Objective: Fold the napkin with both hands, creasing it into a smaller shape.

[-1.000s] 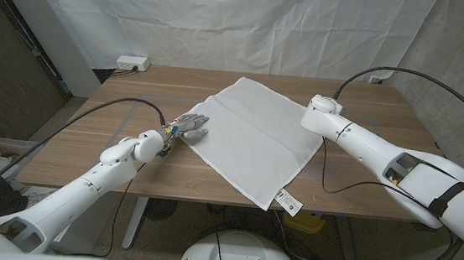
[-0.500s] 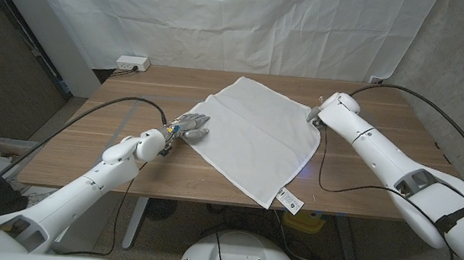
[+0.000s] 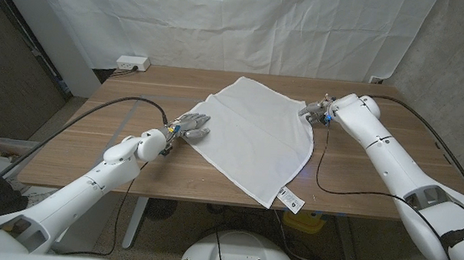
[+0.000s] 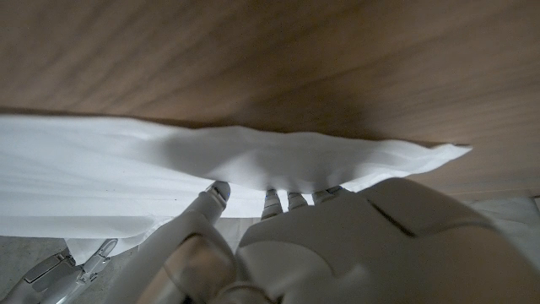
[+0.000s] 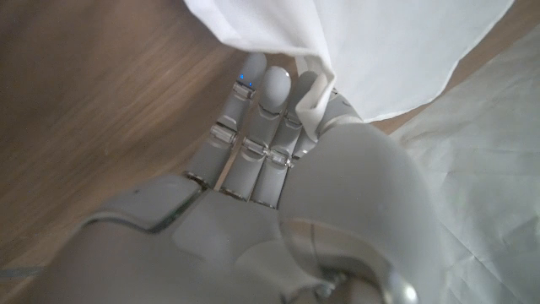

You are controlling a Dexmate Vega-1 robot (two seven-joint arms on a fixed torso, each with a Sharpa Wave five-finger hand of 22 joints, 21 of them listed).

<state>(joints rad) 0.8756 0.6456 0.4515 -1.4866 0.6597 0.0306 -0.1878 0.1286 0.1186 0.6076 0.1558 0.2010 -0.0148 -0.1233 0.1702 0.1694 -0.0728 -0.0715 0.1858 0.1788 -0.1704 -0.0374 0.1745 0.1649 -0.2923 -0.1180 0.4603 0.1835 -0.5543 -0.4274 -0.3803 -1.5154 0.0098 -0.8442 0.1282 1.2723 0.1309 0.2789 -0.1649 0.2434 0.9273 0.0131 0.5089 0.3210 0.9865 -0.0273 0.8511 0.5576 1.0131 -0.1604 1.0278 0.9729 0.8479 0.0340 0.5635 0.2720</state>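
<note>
White napkin lies spread diagonally across the wooden table, its near corner w/ a small label hanging just over the front edge. Left hand sits at the cloth's left corner, fingers resting on top of the fabric in the wrist view; whether it actually grips, can't tell. Right hand is at the napkin's right corner, raised slightly off the tabletop, w/ a fold of cloth pinched against its fingers, the rest of them nearly straight. Fabric drapes from that hand toward the table. White power strip rests at the far left edge, near the backdrop curtain.
</note>
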